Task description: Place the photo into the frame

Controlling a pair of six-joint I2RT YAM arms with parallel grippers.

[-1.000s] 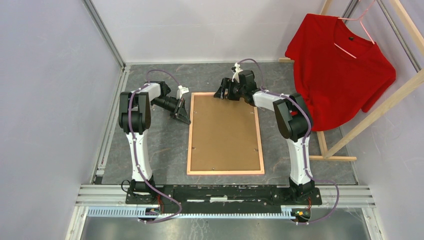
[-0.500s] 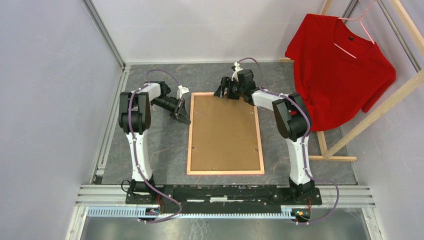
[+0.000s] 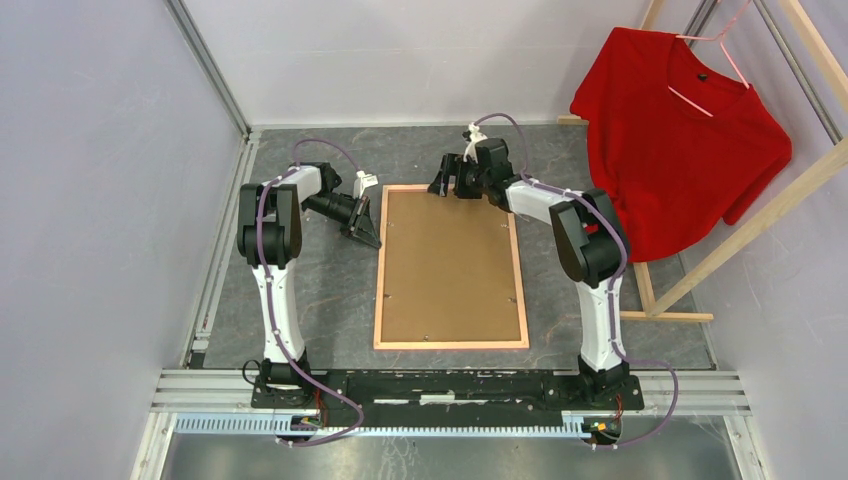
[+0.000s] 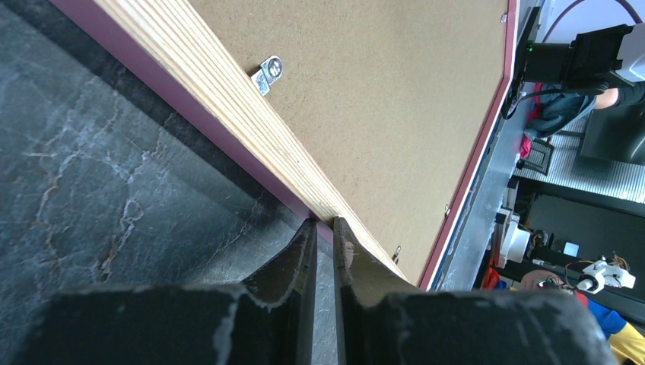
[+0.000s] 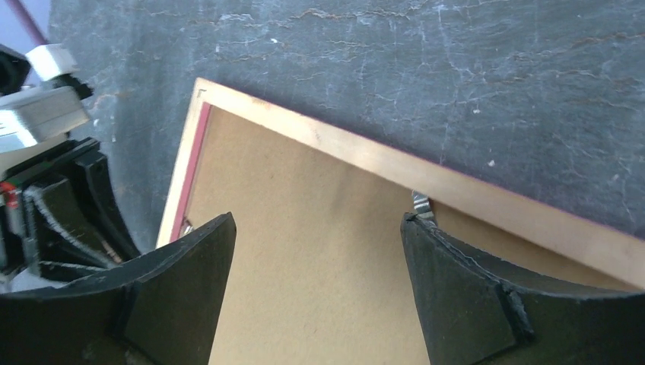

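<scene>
The frame [image 3: 450, 268] is lying face down in the middle of the top view, its long sides running up and down the picture. The left gripper [image 3: 366, 232] is sitting at the frame's left long edge, close to its upper left corner. Its fingers are pressed together, and in the left wrist view their tips are resting right beside the pink side of the rim. The right gripper [image 3: 443, 182] is hanging over the frame's upper short edge with its fingers spread wide, nothing between them.

The frame is showing a flat, matte brown hardboard back inside a thin, pale wood-grained rim, with a strip of pink peeking along the outer edge. A small metal clip [image 4: 268, 74] is sitting on the board by the rim. The table [image 3: 320, 290] is showing as dark grey with pale marbled veins.
</scene>
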